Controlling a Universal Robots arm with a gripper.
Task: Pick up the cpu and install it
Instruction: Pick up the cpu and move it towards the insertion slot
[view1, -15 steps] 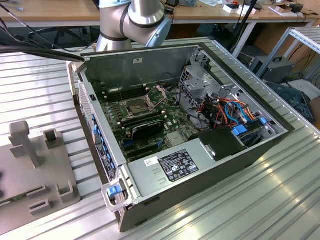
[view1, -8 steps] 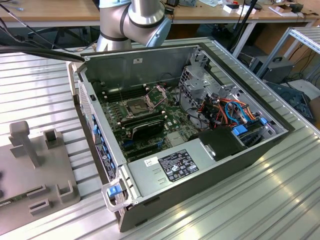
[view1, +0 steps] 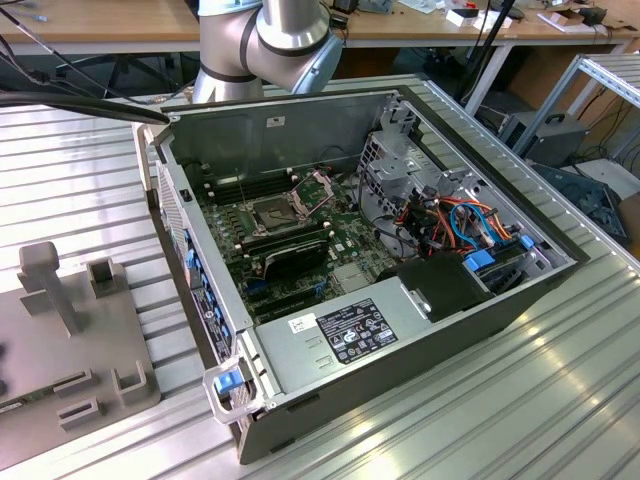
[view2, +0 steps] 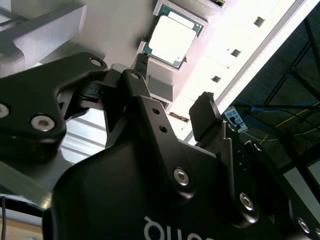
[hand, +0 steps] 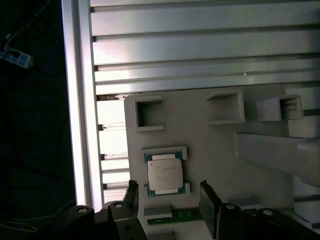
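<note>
Silver-grey cpu (hand: 164, 175) lies flat in its nest on grey holder plate (hand: 215, 150), atop slotted alu table (hand: 200, 45); tool (hand: 169, 196) open, empty, close by cpu.

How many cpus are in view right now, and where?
1. The cpu lies on the grey plate, just ahead of the open gripper, not gripped. Whether another sits in the case socket, I cannot tell.
</note>
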